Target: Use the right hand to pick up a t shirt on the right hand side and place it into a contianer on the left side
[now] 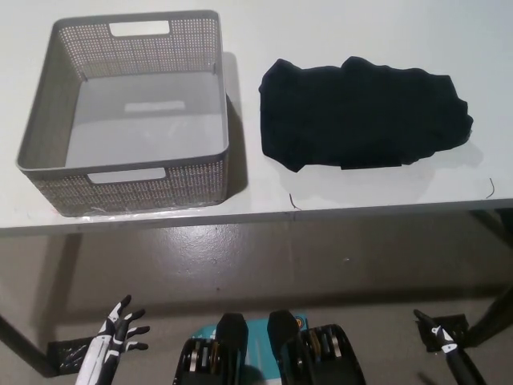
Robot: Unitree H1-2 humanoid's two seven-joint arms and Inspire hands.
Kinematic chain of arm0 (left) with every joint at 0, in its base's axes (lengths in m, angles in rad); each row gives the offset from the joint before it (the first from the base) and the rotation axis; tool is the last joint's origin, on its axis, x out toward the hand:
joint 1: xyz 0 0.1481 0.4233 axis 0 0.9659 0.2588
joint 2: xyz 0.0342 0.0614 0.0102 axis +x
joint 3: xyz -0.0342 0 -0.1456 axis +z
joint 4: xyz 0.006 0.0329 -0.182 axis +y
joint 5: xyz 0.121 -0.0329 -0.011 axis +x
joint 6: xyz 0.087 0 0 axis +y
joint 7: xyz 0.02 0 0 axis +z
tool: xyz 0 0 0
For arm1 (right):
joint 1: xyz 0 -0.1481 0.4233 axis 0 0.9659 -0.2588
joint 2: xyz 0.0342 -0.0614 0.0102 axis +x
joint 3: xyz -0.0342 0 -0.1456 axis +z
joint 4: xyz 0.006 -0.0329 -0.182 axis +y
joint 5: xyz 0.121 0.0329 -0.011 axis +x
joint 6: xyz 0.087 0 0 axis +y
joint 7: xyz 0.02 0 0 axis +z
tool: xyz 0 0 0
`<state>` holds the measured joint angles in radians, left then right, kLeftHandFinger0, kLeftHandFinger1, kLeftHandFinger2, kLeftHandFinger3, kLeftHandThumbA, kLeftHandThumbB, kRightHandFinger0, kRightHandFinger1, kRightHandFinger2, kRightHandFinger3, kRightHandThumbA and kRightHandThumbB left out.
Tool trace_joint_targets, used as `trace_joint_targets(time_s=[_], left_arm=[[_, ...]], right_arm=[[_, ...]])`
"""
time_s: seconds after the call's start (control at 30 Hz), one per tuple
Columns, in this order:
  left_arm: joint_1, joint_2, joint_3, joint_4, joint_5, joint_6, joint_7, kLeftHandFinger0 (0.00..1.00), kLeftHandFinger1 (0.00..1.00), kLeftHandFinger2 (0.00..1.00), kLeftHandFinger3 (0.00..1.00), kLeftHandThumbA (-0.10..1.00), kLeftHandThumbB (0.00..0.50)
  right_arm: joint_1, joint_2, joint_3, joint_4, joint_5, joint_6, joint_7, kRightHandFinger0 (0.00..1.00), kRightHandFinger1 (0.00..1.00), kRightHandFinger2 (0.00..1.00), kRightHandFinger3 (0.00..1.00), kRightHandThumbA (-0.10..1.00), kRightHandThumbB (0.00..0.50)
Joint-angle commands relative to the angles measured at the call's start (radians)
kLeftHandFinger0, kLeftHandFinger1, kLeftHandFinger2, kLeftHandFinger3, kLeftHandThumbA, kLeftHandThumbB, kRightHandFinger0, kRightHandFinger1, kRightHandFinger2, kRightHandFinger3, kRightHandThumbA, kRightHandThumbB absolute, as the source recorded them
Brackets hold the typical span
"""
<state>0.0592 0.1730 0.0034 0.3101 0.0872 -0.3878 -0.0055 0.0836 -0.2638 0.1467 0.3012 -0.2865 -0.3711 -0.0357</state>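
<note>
White and spread, my left hand [120, 327] hangs low at the lower left, below the table edge, fingers apart and holding nothing; it has no part in this job, so it rests out of the way. Above it on the pale table [361, 200] sits the grey container [48, 120], a perforated bin with cut-out handles, its floor bare and its mouth facing up, which I judge leaves an easy drop from above. Just beside it to the right, not touching, lies the black t shirt [361, 112], folded roughly flat with a crumpled upper edge, well within the table's surface. It sits on my right side, presumably so my right hand takes it without crossing over. Down at the lower right, my black right hand [437, 333] is only partly in view beneath the table edge, holding nothing I can see; whether its fingers are apart or closed I cannot tell. By my reckoning the pick is not yet begun.
</note>
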Motion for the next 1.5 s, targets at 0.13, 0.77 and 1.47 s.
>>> trace_joint_targets(time_s=[0.13,0.77,1.47], left_arm=[[-0.009,0.019,0.0,-0.019,0.007,-0.049,-0.008,0.66,0.75,0.85,1.0,1.0,0.195],[-0.015,0.018,0.004,-0.029,0.028,-0.04,0.004,0.65,0.74,0.85,1.0,1.0,0.195],[-0.032,0.015,-0.005,-0.024,0.031,-0.046,-0.004,0.67,0.76,0.85,1.0,1.0,0.185]], right_arm=[[0.038,0.043,-0.05,-0.199,-0.32,0.065,-0.238,1.0,1.0,1.0,1.0,0.79,0.397],[-0.247,0.078,-0.201,-0.44,-0.403,0.313,-0.179,1.0,1.0,1.0,1.0,0.63,0.5],[-0.598,0.084,-0.016,-0.074,-0.524,0.444,-0.213,1.0,1.0,1.0,1.0,0.63,0.5]])
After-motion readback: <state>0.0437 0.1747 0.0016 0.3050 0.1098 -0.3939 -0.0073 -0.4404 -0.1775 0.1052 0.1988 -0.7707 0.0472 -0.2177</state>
